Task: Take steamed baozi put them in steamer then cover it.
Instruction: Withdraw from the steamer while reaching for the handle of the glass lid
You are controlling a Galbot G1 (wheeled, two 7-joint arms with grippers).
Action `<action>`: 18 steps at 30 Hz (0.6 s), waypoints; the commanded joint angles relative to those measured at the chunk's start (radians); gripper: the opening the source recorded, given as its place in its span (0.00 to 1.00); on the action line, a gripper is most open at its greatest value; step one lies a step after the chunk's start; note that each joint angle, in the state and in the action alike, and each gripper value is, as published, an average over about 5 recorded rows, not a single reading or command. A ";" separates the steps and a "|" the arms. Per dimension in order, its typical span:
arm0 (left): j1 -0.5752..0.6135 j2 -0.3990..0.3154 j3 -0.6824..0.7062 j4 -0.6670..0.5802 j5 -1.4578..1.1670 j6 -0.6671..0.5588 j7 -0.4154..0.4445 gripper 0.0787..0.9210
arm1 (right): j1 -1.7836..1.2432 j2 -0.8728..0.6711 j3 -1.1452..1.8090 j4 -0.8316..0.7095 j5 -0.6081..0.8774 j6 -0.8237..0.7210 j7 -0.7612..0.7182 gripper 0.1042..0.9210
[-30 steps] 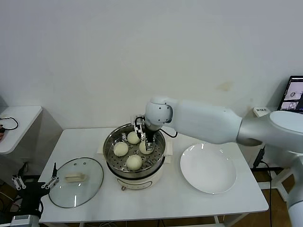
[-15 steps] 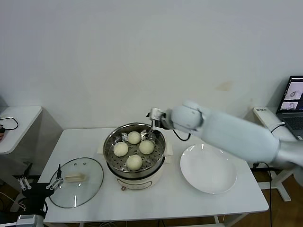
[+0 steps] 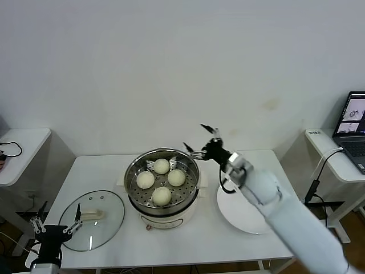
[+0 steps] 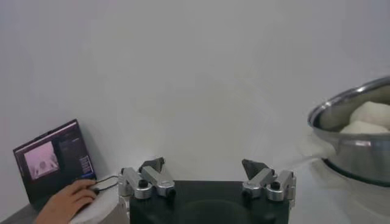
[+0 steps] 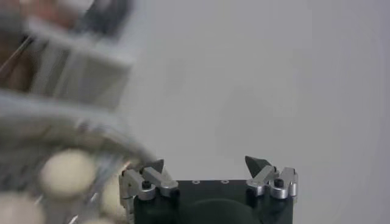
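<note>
The steel steamer (image 3: pixel 162 210) stands mid-table on its cream base, with several pale baozi (image 3: pixel 162 196) lying on its perforated tray. My right gripper (image 3: pixel 199 140) hangs open and empty just above and beside the pot's right rear rim; its wrist view (image 5: pixel 207 164) shows blurred baozi (image 5: pixel 67 173) close by. The glass cover (image 3: pixel 108 214) lies flat on the table left of the steamer, its cream handle facing up. My left gripper (image 3: pixel 56 225) is open and empty, raised above the table's front edge beside the cover. In its wrist view (image 4: pixel 204 167) the steamer (image 4: pixel 353 122) appears off to one side.
A white plate (image 3: pixel 234 214) lies right of the steamer, partly under my right arm. A small side table (image 3: pixel 17 148) stands at far left. A laptop (image 3: pixel 353 114) sits on a desk at far right, and a person's hand (image 4: pixel 67 201) rests at far left.
My right gripper has lifted out of the steamer and swung back to the right, leaving a baozi on the tray. My left gripper has shifted slightly along the table's front edge.
</note>
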 commanded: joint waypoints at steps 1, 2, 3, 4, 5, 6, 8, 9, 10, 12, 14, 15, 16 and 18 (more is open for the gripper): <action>-0.005 0.045 -0.008 0.139 0.379 -0.084 0.011 0.88 | -0.613 0.323 0.637 0.075 -0.120 0.246 -0.055 0.88; -0.007 0.058 -0.015 0.160 0.446 -0.102 0.012 0.88 | -0.634 0.343 0.660 0.080 -0.123 0.243 -0.057 0.88; -0.010 0.071 -0.025 0.184 0.527 -0.123 0.009 0.88 | -0.656 0.365 0.685 0.086 -0.125 0.240 -0.057 0.88; -0.014 0.080 -0.036 0.206 0.602 -0.144 0.002 0.88 | -0.670 0.378 0.702 0.090 -0.124 0.236 -0.056 0.88; -0.020 0.089 -0.048 0.229 0.684 -0.164 -0.005 0.88 | -0.686 0.390 0.718 0.094 -0.124 0.234 -0.054 0.88; -0.026 0.099 -0.060 0.253 0.770 -0.182 -0.012 0.88 | -0.700 0.401 0.733 0.096 -0.125 0.233 -0.050 0.88; -0.029 0.118 -0.073 0.291 0.904 -0.199 -0.022 0.88 | -0.720 0.411 0.751 0.097 -0.137 0.234 -0.041 0.88; -0.027 0.128 -0.075 0.308 0.964 -0.201 -0.025 0.88 | -0.730 0.416 0.760 0.097 -0.146 0.235 -0.036 0.88; -0.024 0.136 -0.075 0.323 1.018 -0.202 -0.028 0.88 | -0.737 0.420 0.767 0.095 -0.155 0.237 -0.032 0.88; -0.023 0.147 -0.073 0.350 1.107 -0.204 -0.035 0.88 | -0.748 0.427 0.778 0.090 -0.174 0.241 -0.026 0.88; -0.036 0.156 -0.070 0.378 1.178 -0.205 -0.043 0.88 | -0.755 0.434 0.786 0.078 -0.190 0.248 -0.019 0.88; -0.047 0.160 -0.067 0.394 1.201 -0.204 -0.048 0.88 | -0.756 0.436 0.789 0.070 -0.196 0.253 -0.015 0.88; -0.061 0.163 -0.064 0.409 1.221 -0.204 -0.051 0.88 | -0.759 0.438 0.792 0.062 -0.199 0.258 -0.010 0.88; -0.094 0.170 -0.054 0.434 1.251 -0.203 -0.052 0.88 | -0.765 0.439 0.797 0.046 -0.203 0.266 -0.001 0.88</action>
